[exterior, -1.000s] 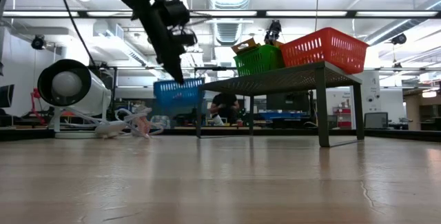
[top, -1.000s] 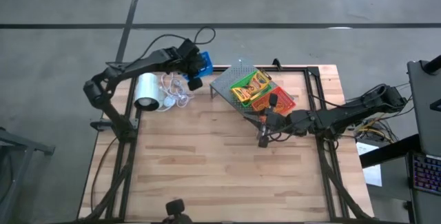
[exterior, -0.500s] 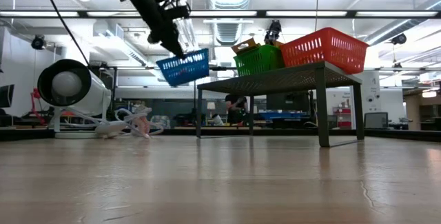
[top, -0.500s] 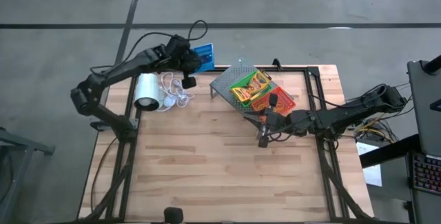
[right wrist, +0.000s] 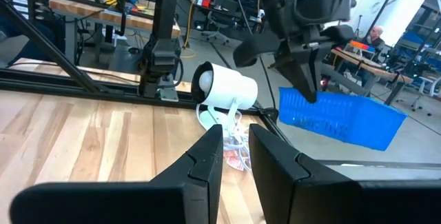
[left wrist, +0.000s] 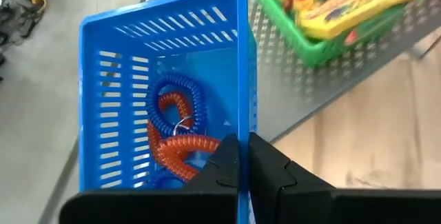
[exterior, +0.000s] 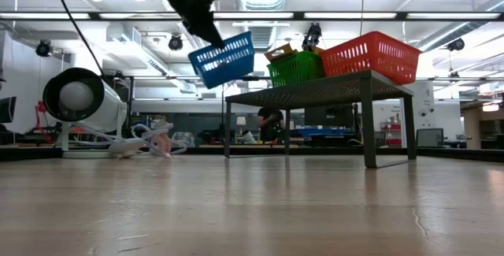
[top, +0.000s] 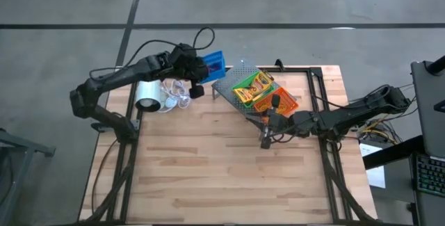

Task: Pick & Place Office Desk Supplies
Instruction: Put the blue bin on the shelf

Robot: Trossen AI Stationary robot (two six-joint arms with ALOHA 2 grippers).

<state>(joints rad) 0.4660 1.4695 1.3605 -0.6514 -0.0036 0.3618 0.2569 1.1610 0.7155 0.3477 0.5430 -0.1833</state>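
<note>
My left gripper (top: 202, 69) is shut on a blue plastic bin (top: 215, 63), held in the air just off the far left corner of the grey perforated rack (top: 240, 73). Red and blue coil bands (left wrist: 176, 138) lie in the bin. On the rack stand a green bin (exterior: 295, 68) and a red-orange bin (exterior: 372, 56), the green one with yellow-and-green crayon boxes (top: 252, 85) in it. My right gripper (right wrist: 236, 148) hovers by the rack's near side, its fingers a little apart with nothing between them. My left gripper pinches the blue bin's long side wall (left wrist: 242, 124) at its rim, one finger inside the bin and one outside. The fingers slant down from above and from the table's left. The bin hangs clear of table and rack, tilted, its rack-side end higher (exterior: 244, 43).
A white lamp (top: 148, 92) with a tangle of white cord (top: 177, 95) lies at the table's far left, below and beside the left arm. The rack stands on legs (exterior: 368, 126) at the far middle. Bare wood (top: 222, 170) spreads toward the near edge.
My left gripper has risen and gone toward the rack, carrying the blue bin with it. The bin hung low beside the rack's leg a second ago; now it is higher than the rack's top and more tilted. My right arm has kept still.
</note>
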